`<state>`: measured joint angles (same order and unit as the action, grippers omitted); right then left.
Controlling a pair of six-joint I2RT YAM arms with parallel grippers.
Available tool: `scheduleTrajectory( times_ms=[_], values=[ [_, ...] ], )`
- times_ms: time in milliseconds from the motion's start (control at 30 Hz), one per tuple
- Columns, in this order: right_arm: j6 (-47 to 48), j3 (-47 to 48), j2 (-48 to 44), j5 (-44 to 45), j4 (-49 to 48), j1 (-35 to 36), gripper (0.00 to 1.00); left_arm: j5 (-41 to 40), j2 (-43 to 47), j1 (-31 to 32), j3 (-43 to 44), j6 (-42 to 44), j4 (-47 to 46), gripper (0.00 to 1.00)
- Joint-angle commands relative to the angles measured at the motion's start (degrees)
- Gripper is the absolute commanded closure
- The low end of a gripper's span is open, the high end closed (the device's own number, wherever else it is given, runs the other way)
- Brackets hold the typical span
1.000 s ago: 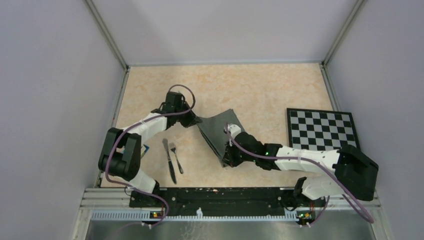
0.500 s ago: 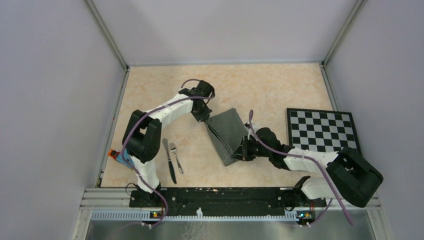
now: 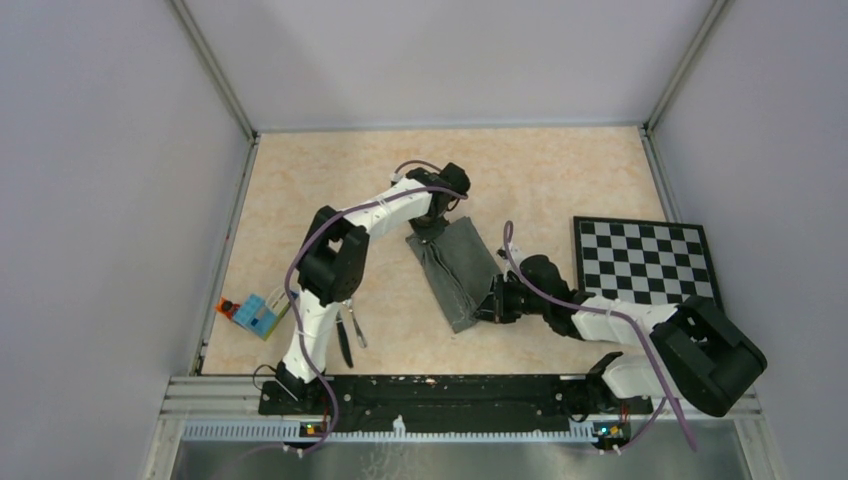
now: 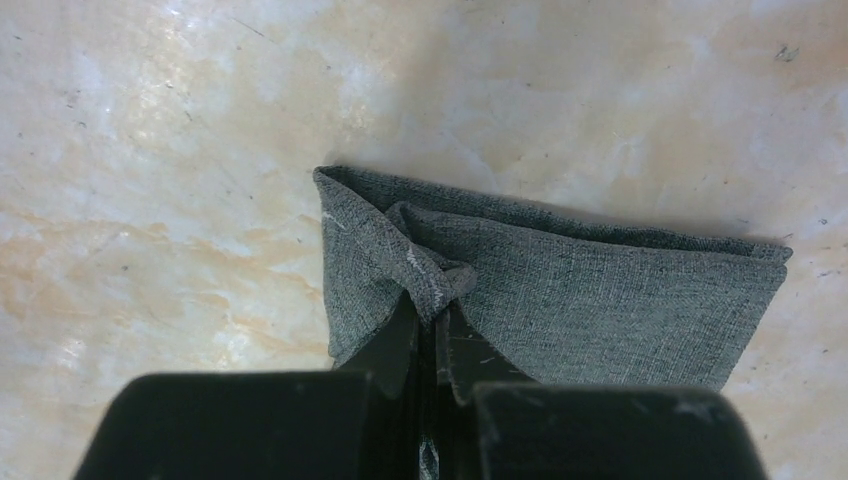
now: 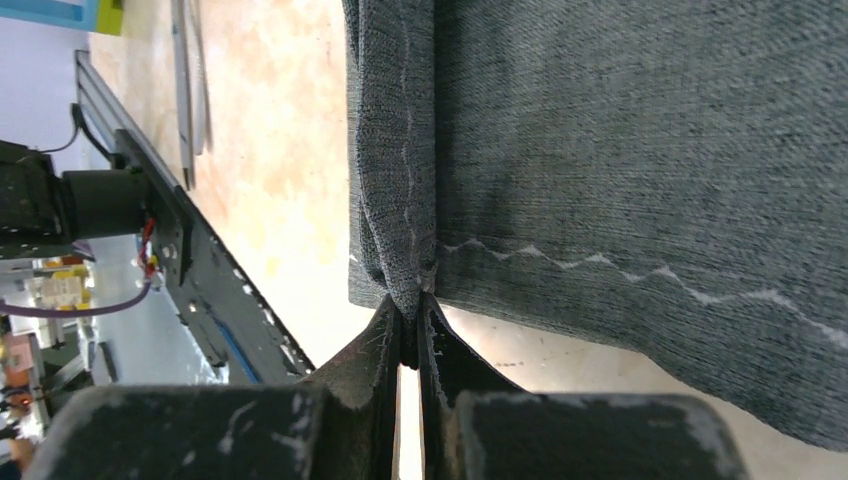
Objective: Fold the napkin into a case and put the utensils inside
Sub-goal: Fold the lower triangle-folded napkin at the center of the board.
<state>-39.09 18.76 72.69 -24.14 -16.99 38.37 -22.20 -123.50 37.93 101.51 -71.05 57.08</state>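
Firmly, left gripper (image 3: 432,232) clamps the far edge of the napkin (image 3: 458,268), right gripper (image 3: 490,306) its near edge, beside the checkered board (image 3: 645,258).

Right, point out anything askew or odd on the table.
The napkin lies skewed across the table, its folded edge wrinkled, and its corners pucker where the left gripper and right gripper pinch them. Nothing looks spilled or damaged.

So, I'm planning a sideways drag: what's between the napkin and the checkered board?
Top view: mostly bare tabletop; only the right gripper reaches in there, pinching the napkin at its near end.
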Motion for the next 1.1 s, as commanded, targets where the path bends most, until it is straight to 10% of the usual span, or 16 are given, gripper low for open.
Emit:
scheduleTrajectory(
  times_ms=[0,300,733,1067],
  values=[
    [4.1,0.1,-1.1,1.1,5.3,-0.6,1.00,-4.9,-2.4,0.0,4.4,-2.2,2.2,1.00],
    [7.3,2.6,-1.6,3.9,9.4,-0.8,1.00,-3.7,-5.1,0.7,6.4,2.4,-0.9,1.00],
    [11.8,9.1,-7.9,12.3,9.7,-1.1,0.29,-2.5,-5.3,0.8,4.3,6.4,-2.5,1.00],
    [12.5,17.3,14.3,9.8,-10.8,-2.1,0.36,-1.5,-4.9,0.5,4.0,7.1,-3.0,1.00]
  ],
)
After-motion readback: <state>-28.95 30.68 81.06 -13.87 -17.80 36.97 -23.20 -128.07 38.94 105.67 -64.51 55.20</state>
